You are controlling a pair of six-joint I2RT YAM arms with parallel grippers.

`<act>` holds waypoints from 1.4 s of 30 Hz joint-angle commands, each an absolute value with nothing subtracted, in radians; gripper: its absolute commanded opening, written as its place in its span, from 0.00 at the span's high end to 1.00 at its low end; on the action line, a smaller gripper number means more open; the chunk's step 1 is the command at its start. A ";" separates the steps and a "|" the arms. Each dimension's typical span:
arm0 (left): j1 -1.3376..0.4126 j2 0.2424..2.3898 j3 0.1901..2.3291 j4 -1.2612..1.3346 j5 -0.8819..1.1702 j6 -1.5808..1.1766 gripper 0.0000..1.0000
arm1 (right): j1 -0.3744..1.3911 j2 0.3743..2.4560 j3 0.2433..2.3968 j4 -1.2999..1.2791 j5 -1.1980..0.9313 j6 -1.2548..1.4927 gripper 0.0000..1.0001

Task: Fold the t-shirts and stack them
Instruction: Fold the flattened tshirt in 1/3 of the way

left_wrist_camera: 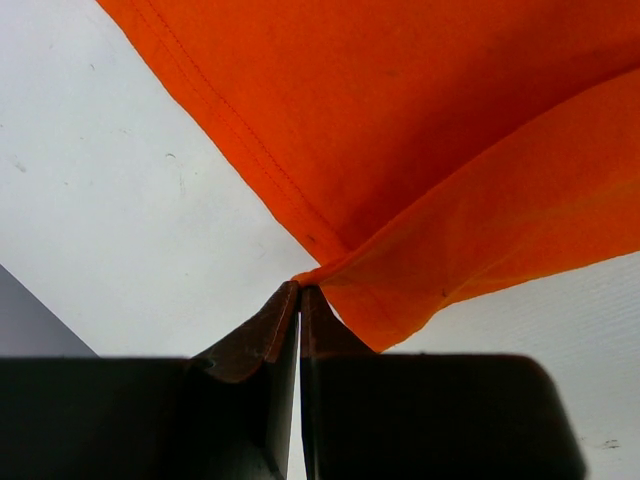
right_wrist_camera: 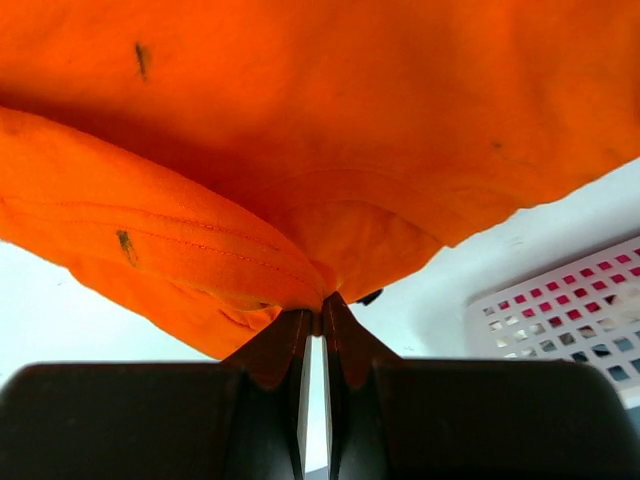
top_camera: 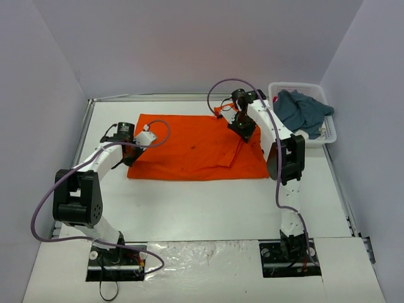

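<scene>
1. Nearest us, the bare white counter (top_camera: 208,208) is stretching across the front. The orange t-shirt (top_camera: 189,148) is lying spread out beyond it, mostly flat, with a fold crossing its right part.
2. Our left hand (left_wrist_camera: 299,290) is meeting the shirt at its left edge. Its jaws are pressed together and are pinching a corner of the orange cloth, which is rising slightly off the counter at that spot.
3. Farther back, our right hand (right_wrist_camera: 320,300) is working at the shirt's far right corner. Its jaws are closed to a thin slit and are gripping a bunched, stitched hem of the same orange t-shirt. A few small dark specks are showing on the cloth above it.
4. Farthest away, at the back right, the white lattice basket (top_camera: 331,131) is sitting on the counter. The teal-blue t-shirt (top_camera: 303,110) is lying crumpled inside it.
</scene>
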State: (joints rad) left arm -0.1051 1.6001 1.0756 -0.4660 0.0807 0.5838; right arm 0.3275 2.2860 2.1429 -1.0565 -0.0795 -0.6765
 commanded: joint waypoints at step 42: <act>-0.106 1.723 1.135 -0.457 -0.084 0.572 0.62 | 0.293 2.298 2.155 -0.924 0.046 -0.528 0.61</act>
